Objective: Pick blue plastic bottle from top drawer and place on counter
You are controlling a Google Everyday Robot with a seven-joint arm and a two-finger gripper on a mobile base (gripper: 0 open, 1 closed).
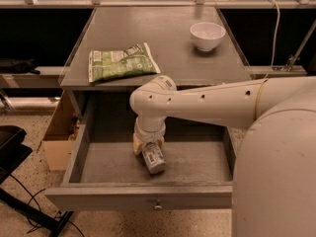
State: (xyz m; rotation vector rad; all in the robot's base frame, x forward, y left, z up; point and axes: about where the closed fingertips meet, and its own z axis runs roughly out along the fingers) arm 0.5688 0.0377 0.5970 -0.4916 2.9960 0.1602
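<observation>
The blue plastic bottle [154, 159] lies on the floor of the open top drawer [138, 197], base end toward the front. My gripper [148, 145] reaches down into the drawer from the right. Its yellowish fingers [138, 145] hug the bottle's rear end on both sides. The bottle looks to rest on the drawer floor. The grey counter [163, 38] is above and behind the drawer.
A green snack bag [120, 62] lies at the counter's front left. A white bowl [207, 35] stands at its back right. A cardboard box [60, 132] sits on the floor left of the drawer. My arm [217, 105] spans the drawer's right side.
</observation>
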